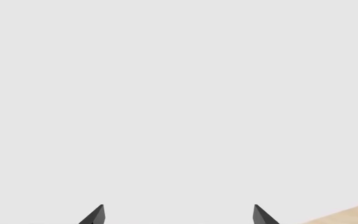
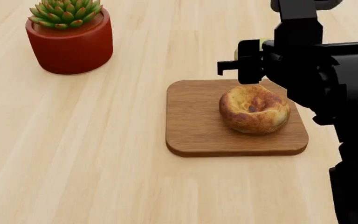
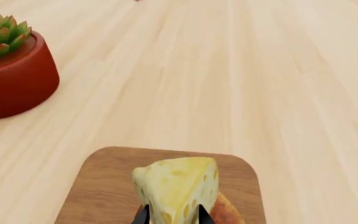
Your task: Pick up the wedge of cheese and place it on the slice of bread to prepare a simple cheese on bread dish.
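Pale yellow cheese (image 3: 177, 191) with darker holes; golden-brown bread (image 2: 254, 108) with dark toasted patches; brown board (image 2: 197, 121); red pot (image 2: 71, 44), green red-tipped succulent (image 2: 65, 11); light wood-grain counter (image 2: 73, 154); black pincer (image 3: 173, 217).

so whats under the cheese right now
In the right wrist view the wedge of cheese, held by the right gripper, hangs over the wooden board. An edge of the slice of bread peeks out beside it; the rest is covered.

One wedge of cheese (image 3: 177, 191), one slice of bread (image 2: 254, 108), one wooden board (image 2: 197, 121), one potted succulent (image 2: 70, 35), two grippers.
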Robot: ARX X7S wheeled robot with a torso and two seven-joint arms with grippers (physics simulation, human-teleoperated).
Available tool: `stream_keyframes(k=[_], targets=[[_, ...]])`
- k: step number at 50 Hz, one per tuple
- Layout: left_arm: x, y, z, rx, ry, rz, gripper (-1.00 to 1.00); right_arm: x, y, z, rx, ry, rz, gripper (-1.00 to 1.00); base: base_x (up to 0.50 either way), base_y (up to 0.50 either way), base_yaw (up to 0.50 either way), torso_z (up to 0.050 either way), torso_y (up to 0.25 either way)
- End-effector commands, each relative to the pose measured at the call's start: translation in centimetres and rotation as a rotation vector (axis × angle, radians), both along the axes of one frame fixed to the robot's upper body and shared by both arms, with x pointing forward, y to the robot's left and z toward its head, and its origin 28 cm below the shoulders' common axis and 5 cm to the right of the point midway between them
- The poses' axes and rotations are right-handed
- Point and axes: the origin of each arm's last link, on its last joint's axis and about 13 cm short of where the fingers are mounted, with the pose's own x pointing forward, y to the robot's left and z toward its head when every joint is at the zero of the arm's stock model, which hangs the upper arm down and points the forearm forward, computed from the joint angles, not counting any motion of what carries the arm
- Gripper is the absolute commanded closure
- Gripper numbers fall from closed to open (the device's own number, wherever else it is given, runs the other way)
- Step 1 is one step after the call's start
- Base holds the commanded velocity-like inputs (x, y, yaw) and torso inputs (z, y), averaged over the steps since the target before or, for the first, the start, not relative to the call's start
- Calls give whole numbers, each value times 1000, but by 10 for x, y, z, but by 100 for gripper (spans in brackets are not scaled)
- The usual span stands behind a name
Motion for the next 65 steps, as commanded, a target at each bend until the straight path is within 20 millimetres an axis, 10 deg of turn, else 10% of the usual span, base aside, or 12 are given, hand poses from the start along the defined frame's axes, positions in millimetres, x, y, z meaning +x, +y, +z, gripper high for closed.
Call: stream_keyframes(k=[1, 65], targets=[[-1, 0, 0, -3, -2, 0, -100, 1, 0, -4, -6, 19, 8, 100, 0, 0, 0, 0, 0], [-1, 1, 1, -20, -11, 3, -100, -3, -4, -38, -14, 122, -10, 100, 0, 0, 0, 0, 0]])
